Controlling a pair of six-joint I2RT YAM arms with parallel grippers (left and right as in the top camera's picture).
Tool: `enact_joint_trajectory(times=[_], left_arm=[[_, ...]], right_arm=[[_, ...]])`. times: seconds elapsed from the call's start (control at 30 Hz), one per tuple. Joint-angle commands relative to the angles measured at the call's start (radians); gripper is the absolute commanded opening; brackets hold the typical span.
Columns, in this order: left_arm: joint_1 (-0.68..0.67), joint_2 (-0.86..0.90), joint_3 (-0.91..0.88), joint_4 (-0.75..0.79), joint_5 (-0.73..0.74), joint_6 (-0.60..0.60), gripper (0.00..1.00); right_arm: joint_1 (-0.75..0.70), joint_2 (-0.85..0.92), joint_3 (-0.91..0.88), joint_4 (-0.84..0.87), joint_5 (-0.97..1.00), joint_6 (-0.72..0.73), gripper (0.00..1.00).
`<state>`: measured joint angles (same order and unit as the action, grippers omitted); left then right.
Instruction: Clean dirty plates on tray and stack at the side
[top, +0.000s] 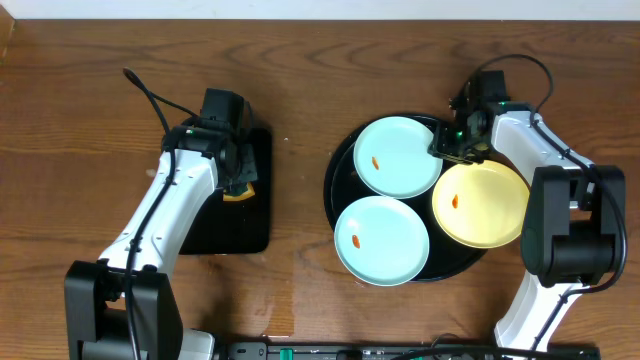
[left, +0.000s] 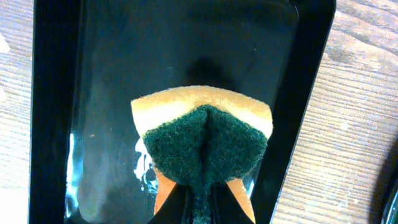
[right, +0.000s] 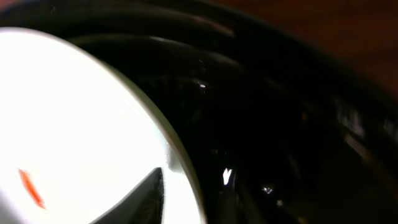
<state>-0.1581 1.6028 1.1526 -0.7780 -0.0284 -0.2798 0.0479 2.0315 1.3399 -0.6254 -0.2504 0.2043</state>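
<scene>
The round black tray (top: 338, 190) holds three plates: a pale blue one at the back (top: 398, 156), a pale blue one at the front (top: 382, 240) and a pale yellow one at the right (top: 480, 203). Each has a small orange smear. My right gripper (top: 452, 145) is at the back blue plate's right rim. In the right wrist view the gripper (right: 189, 186) has one finger over the plate (right: 74, 112) and the other outside the rim, closing on it. My left gripper (top: 238, 175) is shut on a yellow and green sponge (left: 205, 137).
A smaller rectangular black tray (top: 225, 235) lies at the left under the left gripper and also shows in the left wrist view (left: 56, 93). Bare wooden table (top: 300, 80) lies between the two trays and to the far left.
</scene>
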Motion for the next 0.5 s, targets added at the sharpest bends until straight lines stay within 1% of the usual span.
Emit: enact_joint_trajectory(times=[0.0,0.07,0.13,0.27,0.33,0.37,0.4,0.47], left_arm=[[0.002,-0.013,0.026,0.0,0.002,0.018,0.08],[0.002,-0.013,0.026,0.0,0.002,0.017,0.07],[0.002,-0.013,0.026,0.0,0.002,0.017,0.08],[0.002,-0.013,0.026,-0.003,0.002,0.017,0.08],[0.002,-0.013,0.026,-0.003,0.002,0.017,0.07],[0.002,-0.013,0.026,-0.003,0.002,0.017,0.08],[0.002,-0.013,0.026,-0.003,0.002,0.018,0.07],[0.002,-0.013,0.026,-0.003,0.002,0.017,0.07]], right_arm=[[0.0,0.005,-0.007,0.017,0.028,-0.261,0.25],[-0.001,0.005,-0.007,0.028,0.028,-0.346,0.21],[0.0,0.008,-0.007,0.041,0.027,-0.388,0.18],[0.0,0.016,-0.007,0.066,0.009,-0.393,0.18],[0.002,0.017,-0.008,0.073,-0.003,-0.391,0.11],[0.003,0.017,-0.008,0.073,-0.002,-0.38,0.08],[0.004,0.017,-0.008,0.071,0.004,-0.35,0.02],[0.003,0.017,-0.008,0.06,0.038,-0.225,0.01]])
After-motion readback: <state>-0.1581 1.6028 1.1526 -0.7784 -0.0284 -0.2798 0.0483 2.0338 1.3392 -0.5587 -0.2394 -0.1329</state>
